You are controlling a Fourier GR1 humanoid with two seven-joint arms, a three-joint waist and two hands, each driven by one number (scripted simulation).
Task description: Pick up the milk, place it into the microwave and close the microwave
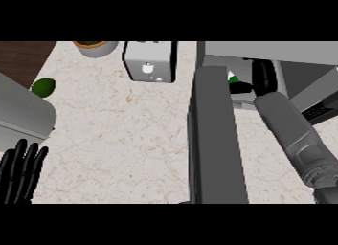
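Two hands show in the head view, and we see them doing quite different things. The left hand (17,173) sits at the lower left corner of the counter (122,143), its fingers straight and pointing up, holding nothing, at rest. The right forearm (298,139) stretches up and away across the right side, and the right hand (264,76) is inside the microwave (284,57), which stands at the counter's far right edge. The fingers there look curled around the milk (234,79), of which we can make out only a small white and green part just left of the hand, within the oven's cavity. Whether the carton rests on the cavity floor we cannot tell.

The microwave door (215,139) stands wide open, swung out toward us so that we see it as a long dark slab running from the oven down to the lower edge of the view, just left of the right forearm.

At the far edge of the counter stands a toaster (150,61), and left of it a grey pot (96,48). Near the left edge a green lime-like fruit (43,87) lies beside a large grey appliance (16,115) that covers the left corner.
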